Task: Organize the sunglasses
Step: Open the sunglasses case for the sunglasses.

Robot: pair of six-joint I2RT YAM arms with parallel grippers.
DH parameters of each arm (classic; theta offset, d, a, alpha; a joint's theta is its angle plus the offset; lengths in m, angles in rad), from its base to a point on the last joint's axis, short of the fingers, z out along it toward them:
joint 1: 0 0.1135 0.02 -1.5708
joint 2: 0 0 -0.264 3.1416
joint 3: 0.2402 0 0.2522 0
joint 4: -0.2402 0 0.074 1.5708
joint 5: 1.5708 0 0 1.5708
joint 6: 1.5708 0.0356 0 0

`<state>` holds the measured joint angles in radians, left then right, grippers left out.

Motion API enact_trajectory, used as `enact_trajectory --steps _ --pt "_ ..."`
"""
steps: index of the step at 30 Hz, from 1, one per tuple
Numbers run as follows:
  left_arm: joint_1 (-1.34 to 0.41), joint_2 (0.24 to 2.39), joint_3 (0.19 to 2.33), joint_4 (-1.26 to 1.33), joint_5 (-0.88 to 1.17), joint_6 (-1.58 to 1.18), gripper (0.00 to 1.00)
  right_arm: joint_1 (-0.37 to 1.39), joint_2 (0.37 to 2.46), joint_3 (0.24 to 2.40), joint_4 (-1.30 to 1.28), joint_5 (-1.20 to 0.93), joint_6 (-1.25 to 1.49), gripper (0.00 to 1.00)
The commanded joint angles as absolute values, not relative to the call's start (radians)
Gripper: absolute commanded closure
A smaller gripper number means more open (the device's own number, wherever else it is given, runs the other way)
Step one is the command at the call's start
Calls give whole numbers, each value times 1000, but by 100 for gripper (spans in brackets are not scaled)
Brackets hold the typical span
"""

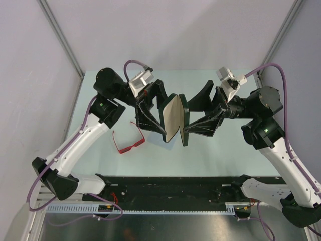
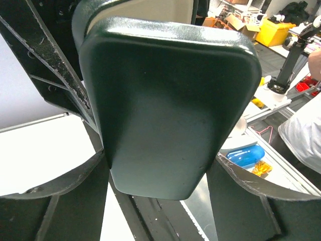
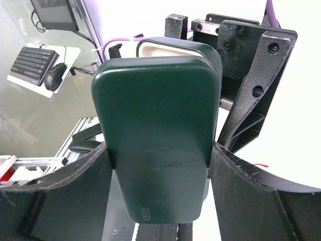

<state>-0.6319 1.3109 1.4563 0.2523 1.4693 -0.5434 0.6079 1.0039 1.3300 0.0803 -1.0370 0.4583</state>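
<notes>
Holding case (image 1: 175,119) open mid-air: left gripper (image 2: 158,173) and right gripper (image 3: 160,175), each clamped on one half. Sunglasses (image 1: 129,142) unpacked, on table (image 1: 215,155) at 8 o'clock of case. Likely left: insertion, closing.

No text, brand or number can be read in any view. In the right wrist view, the dark green case (image 3: 155,135) carries a small embossed mark (image 3: 145,213) near its lower edge, too small to make out. The keyboard (image 3: 31,63) at the upper left of that frame shows keys, but their legends are illegible.
</notes>
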Motion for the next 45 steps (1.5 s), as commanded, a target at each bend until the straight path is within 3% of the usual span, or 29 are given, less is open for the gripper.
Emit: enact_trajectory --steps 1,16,28,29,32,34,36,39,45 --pt "-578 1310 1531 334 1723 -456 100 617 931 1347 37 -1175 534 100" --pt "-578 1367 1577 331 1723 -479 100 425 934 1347 225 -1347 710 100" --pt "-626 1302 1562 334 1714 -482 98 476 1006 1348 489 -1404 908 100" --pt "-627 1311 1560 336 1704 -486 95 456 1012 1348 456 -1391 893 100" --pt "-618 1336 1563 337 1689 -509 65 427 1017 1350 376 -1350 841 100" --pt "-609 1344 1559 337 1672 -515 33 379 1017 1348 345 -1319 808 100" --pt "-595 1345 1559 337 1648 -512 10 339 1017 1348 293 -1283 783 100" --pt "-588 1347 1557 337 1617 -514 0 293 1017 1351 177 -1224 735 100" --pt "-483 1345 1513 337 1426 -558 0 250 1045 1410 -122 -1119 571 100"
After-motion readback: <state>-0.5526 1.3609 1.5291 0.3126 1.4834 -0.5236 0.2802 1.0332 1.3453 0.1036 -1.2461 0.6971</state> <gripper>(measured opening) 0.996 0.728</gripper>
